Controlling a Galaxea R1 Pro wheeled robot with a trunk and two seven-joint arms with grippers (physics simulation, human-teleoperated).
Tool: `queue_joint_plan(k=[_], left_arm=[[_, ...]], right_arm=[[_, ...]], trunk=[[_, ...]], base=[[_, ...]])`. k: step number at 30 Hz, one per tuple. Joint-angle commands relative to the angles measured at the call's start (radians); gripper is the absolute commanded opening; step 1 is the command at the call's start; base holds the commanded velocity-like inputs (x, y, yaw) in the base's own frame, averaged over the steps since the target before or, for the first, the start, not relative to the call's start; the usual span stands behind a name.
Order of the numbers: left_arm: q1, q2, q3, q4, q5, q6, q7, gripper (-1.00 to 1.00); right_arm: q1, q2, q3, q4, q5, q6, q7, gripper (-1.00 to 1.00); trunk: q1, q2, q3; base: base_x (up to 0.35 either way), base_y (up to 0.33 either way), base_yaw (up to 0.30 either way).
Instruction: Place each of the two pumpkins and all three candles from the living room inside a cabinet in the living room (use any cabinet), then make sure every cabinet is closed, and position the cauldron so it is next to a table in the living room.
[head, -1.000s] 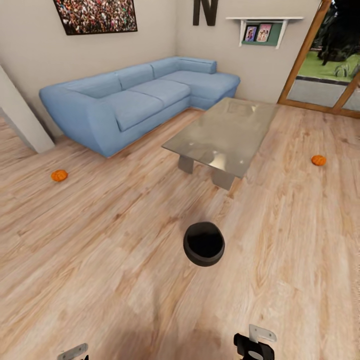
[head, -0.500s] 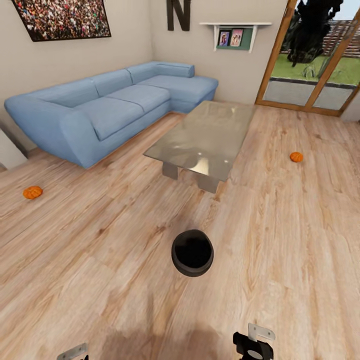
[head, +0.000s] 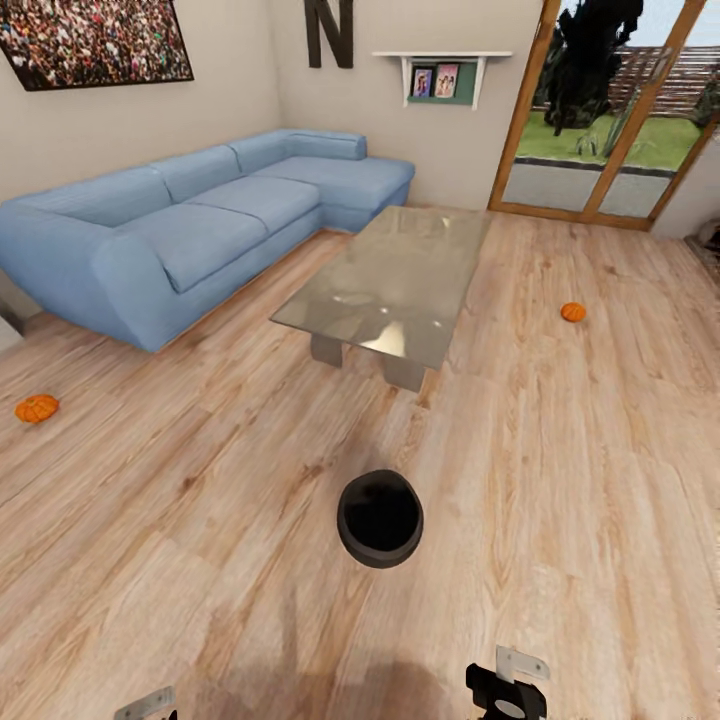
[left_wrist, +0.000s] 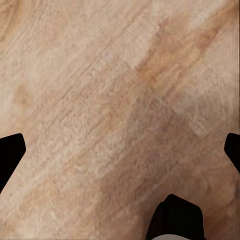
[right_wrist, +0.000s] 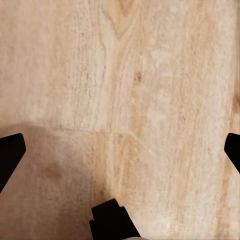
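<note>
The black cauldron (head: 380, 518) stands on the wood floor, a short way in front of me. Beyond it is the low glass-topped table (head: 390, 290), with a strip of floor between the two. One orange pumpkin (head: 37, 408) lies on the floor at far left near the sofa. Another pumpkin (head: 573, 312) lies to the right of the table. My left gripper (left_wrist: 120, 150) and right gripper (right_wrist: 120, 150) both hang open over bare floor, holding nothing. The candles and the cabinet are out of view.
A blue corner sofa (head: 190, 225) runs along the left wall behind the table. Wood-framed glass doors (head: 610, 120) stand at the back right. A small wall shelf (head: 440, 75) hangs on the far wall. Wide floor lies around the cauldron.
The whole picture has slid left and slightly down, so the camera has turned right. The cauldron, table and pumpkins keep their places on the floor. Both grippers stay open.
</note>
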Motion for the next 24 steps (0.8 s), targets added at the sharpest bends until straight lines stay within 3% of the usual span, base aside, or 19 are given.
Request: queue_joint_plan(k=[1,8,24], left_arm=[[0.0,0.0,-0.003,0.0,0.002,-0.002,0.003,1.0],[0.0,0.0,-0.003,0.0,0.002,-0.002,0.003,1.0],[0.0,0.0,-0.004,0.0,0.002,-0.004,0.003,1.0]], right_arm=[[-0.001,0.0,0.008,0.001,-0.011,-0.006,-0.003,1.0],[-0.001,0.0,0.008,0.004,-0.011,-0.081,-0.003,1.0],[0.0,0.001,0.009,0.005,-0.009,-0.089,-0.003,1.0]], trunk=[[0.0,0.0,0.0],[0.0,0.0,0.007],[0.0,0.0,0.03]], base=[[0.008,0.007,-0.231],[0.073,0.062,-0.171],[0.008,0.007,-0.005]])
